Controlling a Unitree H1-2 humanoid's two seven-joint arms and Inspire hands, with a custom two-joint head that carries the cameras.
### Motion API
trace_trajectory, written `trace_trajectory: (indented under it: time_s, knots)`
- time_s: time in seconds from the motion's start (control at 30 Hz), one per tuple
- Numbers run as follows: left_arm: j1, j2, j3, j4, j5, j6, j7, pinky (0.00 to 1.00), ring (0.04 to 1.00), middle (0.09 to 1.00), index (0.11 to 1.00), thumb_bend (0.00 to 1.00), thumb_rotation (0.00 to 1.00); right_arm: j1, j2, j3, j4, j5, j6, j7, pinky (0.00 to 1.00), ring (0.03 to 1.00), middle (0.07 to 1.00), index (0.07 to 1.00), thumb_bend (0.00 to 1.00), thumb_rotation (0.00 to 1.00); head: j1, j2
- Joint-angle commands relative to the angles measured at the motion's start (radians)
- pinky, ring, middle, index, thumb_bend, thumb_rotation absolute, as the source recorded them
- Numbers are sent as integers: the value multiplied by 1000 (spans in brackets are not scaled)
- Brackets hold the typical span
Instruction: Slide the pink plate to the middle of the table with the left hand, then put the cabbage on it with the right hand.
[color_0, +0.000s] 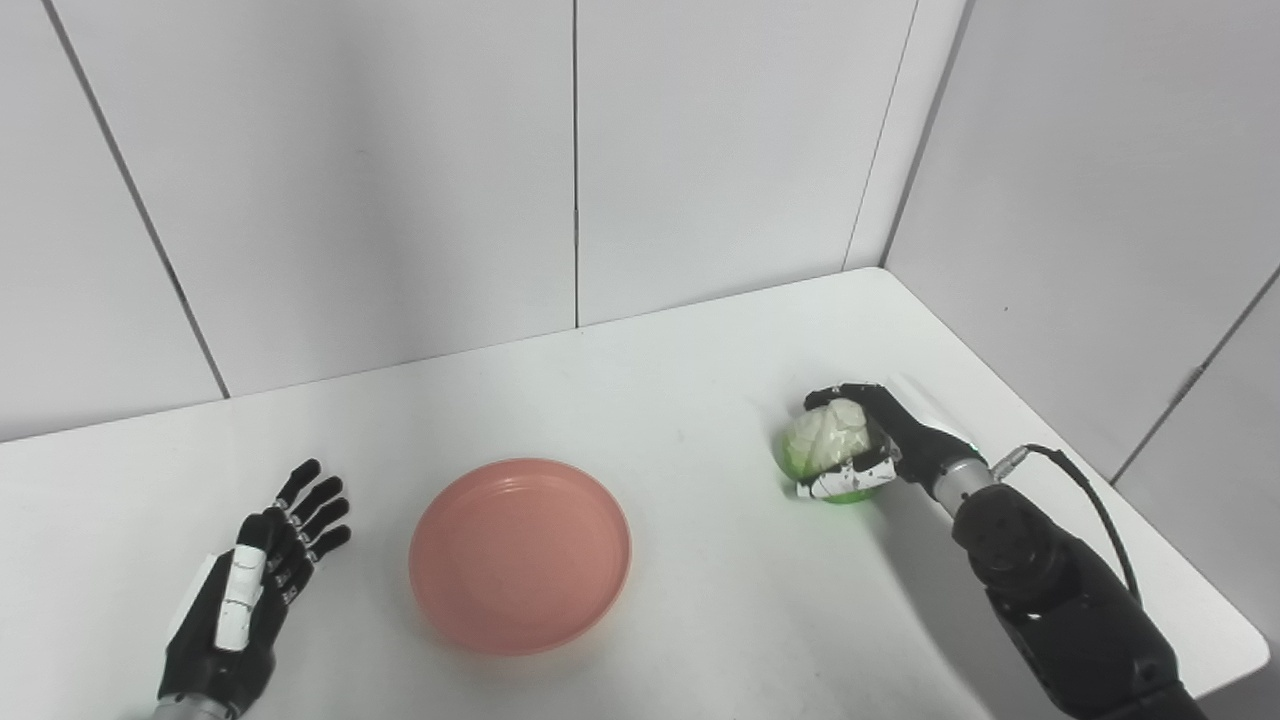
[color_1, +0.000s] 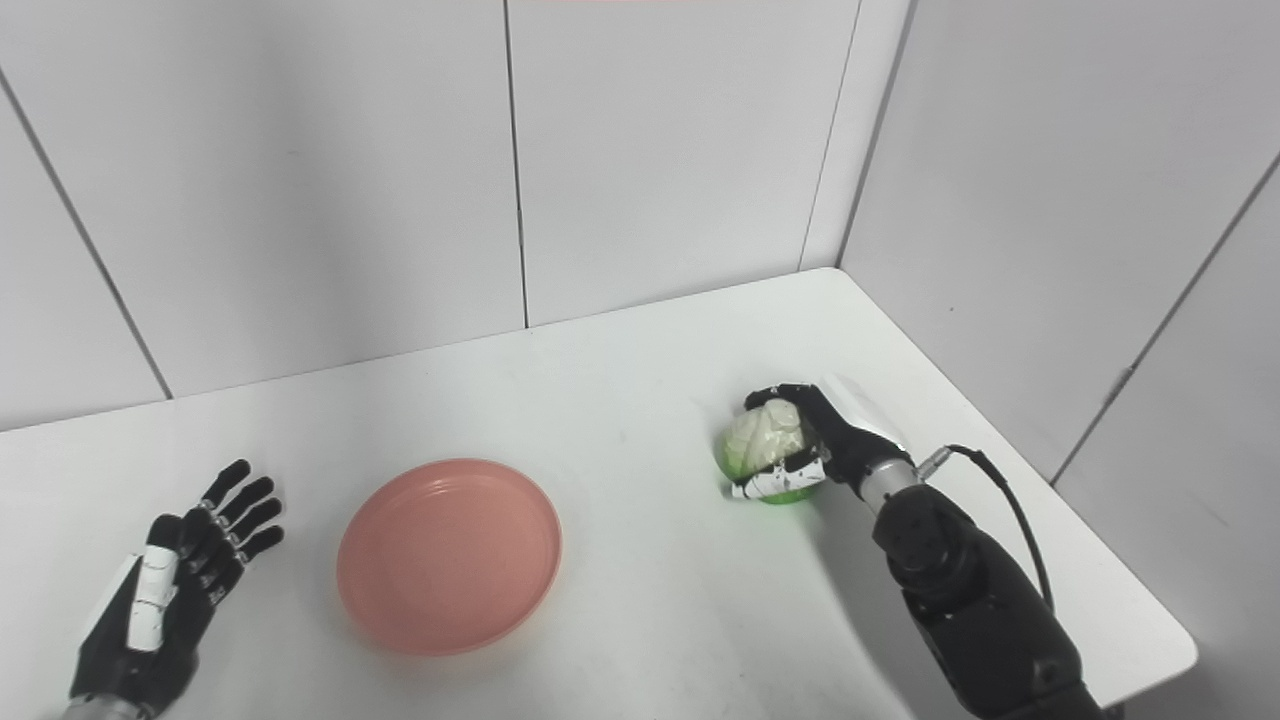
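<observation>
Toward the right side of the white rectangular table (color_0: 650, 400), the right hand (color_0: 880, 440) is wrapped around the small round cabbage, pale on top and bright green below (color_0: 825, 445): black fingers (color_0: 850, 392) curl over its far side and the white-tipped thumb presses across its near lower side. The cabbage sits low at the tabletop; whether it rests on the surface or is just clear of it cannot be told. It lies inside the table's right edge, with a strip of bare white between the hand and that edge, and the rounded far right corner is well beyond it.

The shallow round pink plastic plate (color_0: 520, 555) lies flat near the middle of the table, somewhat toward the near side, holding nothing. A wide stretch of bare tabletop separates its right rim from the cabbage, and more open surface runs behind it to the grey panelled wall (color_0: 400, 180).

The left hand (color_0: 255, 590) rests at the near left, fingers spread and extended, gripping nothing, apart from the plate's left rim with a clear gap between.
</observation>
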Motion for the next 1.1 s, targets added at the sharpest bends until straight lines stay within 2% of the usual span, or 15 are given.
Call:
trace_trajectory:
  time_s: [0.0,0.2,0.5,0.7,0.77,0.87,1.07]
  knots:
    - [52,29,6,44,20,86,19,878,910,921,921,931,932,-29,-19,-1,2,-20,-51,-41,481,488,476,503,536,2,1,0]
    - [50,28,4,50,26,77,21,888,911,921,921,924,942,-30,-13,-2,16,-19,-54,-64,443,463,451,509,527,0,1,-3]
    - [51,30,3,47,22,97,18,886,910,917,919,943,932,-29,-4,-6,19,-9,-60,-87,445,463,452,511,526,0,9,-7]
    - [54,23,4,41,23,99,25,880,908,917,919,949,928,-28,-3,-7,-5,-11,-35,-80,459,474,454,512,526,0,14,-10]
    - [52,20,5,50,22,88,25,877,906,915,916,949,922,-28,-7,-7,-12,-14,-53,-86,451,465,454,512,526,0,16,-11]
    - [49,18,3,55,24,90,26,879,905,913,914,958,917,-31,-12,-8,-47,-23,-71,-91,453,465,462,508,527,0,23,-15]
    - [49,4,0,62,28,67,28,877,905,913,914,936,912,-55,-13,-9,-150,-14,-61,-66,439,469,476,495,528,0,45,-21]
